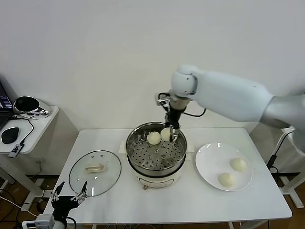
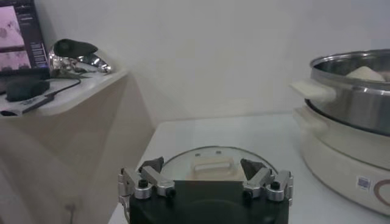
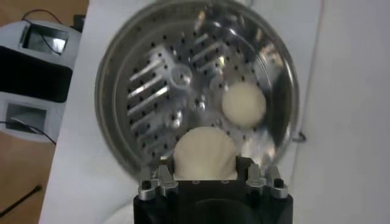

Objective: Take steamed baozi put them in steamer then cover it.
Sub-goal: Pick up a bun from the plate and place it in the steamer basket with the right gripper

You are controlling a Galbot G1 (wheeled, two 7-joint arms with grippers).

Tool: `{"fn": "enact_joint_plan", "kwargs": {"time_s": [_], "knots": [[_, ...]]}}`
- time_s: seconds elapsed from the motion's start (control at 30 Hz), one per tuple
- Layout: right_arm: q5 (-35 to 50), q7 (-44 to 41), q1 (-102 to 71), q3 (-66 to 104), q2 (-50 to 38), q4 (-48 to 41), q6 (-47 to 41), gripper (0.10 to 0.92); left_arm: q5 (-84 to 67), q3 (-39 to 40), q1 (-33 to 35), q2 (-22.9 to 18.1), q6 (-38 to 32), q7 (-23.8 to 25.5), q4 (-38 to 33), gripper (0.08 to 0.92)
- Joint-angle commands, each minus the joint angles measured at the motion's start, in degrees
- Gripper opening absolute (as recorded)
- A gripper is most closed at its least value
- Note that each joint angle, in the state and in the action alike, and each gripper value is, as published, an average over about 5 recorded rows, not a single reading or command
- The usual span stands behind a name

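Observation:
The steel steamer [image 1: 135, 157] stands mid-table with its perforated tray [image 3: 158, 91] bare at the front. One steamed baozi [image 1: 153, 138] rests on the tray at the back, also visible as the baozi [image 3: 244, 105] in the right wrist view. My right gripper [image 1: 170, 129] reaches down over the pot's far rim, shut on a second baozi [image 3: 204, 146] just above the tray. Two more baozi [image 1: 238, 164] [image 1: 226, 179] lie on the white plate [image 1: 209, 164]. The glass cover [image 1: 78, 179] lies flat on the table left of the steamer. My left gripper [image 1: 69, 194] hangs open near the table's front left edge, short of the cover [image 2: 213, 159].
A low side table [image 1: 43, 124] with a laptop, a black mouse [image 1: 9, 135] and cables stands off to the left. The white wall is close behind the steamer. The steamer's side handle [image 2: 314, 91] sticks out toward the cover.

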Motion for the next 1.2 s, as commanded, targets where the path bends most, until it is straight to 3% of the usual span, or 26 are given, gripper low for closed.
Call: {"fn": "enact_joint_plan", "kwargs": {"time_s": [0.03,0.47,1.2], "knots": [[-3.27,0.75,-7.20,2.35,11.03,-8.93,-0.53,0.611,-0.50,0.08,-0.15,-0.45,0.29,0.11,-0.89,0.823],[-7.66,2.45,-11.52,5.28,16.97,-14.92,0.22,0.611,-0.91,0.52,-0.88,-0.52,0.67,0.29,0.11,0.823],[-8.10,2.97,-12.56,4.83,20.15,-16.45,0.03,0.617,-1.19,0.74,-1.25,-0.61,0.64,0.21,0.96,0.823]]}}
